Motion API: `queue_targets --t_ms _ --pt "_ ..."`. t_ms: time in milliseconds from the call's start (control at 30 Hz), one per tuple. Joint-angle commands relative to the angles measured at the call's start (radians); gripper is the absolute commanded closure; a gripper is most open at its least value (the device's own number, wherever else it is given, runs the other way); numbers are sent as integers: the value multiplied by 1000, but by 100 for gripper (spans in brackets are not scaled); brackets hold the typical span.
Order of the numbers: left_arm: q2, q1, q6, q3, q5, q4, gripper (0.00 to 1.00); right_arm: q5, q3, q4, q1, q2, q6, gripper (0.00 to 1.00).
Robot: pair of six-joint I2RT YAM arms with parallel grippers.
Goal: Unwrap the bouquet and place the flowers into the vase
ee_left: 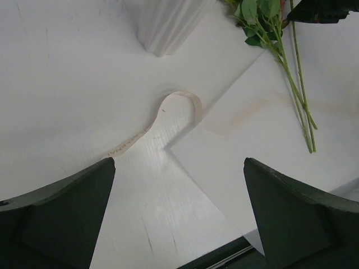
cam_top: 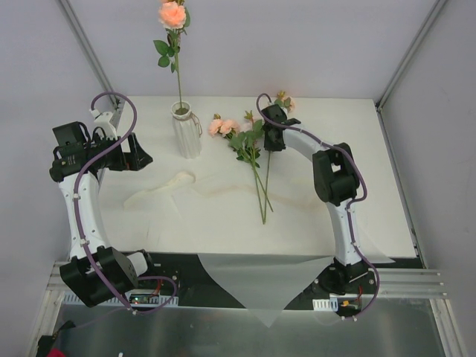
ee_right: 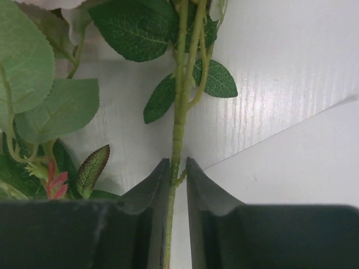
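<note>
Flowers point(cam_top: 248, 143) on white table point(cam_top: 357, 163); wrapping sheet point(cam_top: 260, 282) overhangs near edge; grey walls point(cam_top: 297, 44).

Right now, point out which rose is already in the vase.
The tall single rose standing upright in the white ribbed vase; the other roses lie flat to its right.

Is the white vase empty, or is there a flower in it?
Not empty: one rose stands upright in the vase; the other flowers lie on the table.
</note>
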Motion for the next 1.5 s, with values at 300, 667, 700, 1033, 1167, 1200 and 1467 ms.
queue_targets --t_ms 300,667,700,1033,1167,1200,1467 --pt "-47 4 37 8 -8 -17 1 -9 -72 79 4 -164 -3 99" --pt "-29 3 4 25 28 -17 1 -208 -214 422 51 -600 -140 99" --pt "-30 4 4 25 29 -18 1 -223 -206 444 77 -630 -188 99" --pt "-45 3 20 22 9 -17 1 -253 -153 521 171 -732 -223 99" --pt "-49 4 27 17 9 -17 1 -179 -257 456 171 -753 -229 99" --pt "-49 4 27 14 6 -17 1 -151 -339 456 180 -776 -233 99" --pt "-41 3 27 11 19 -17 1 -65 -553 407 192 -781 -233 99"
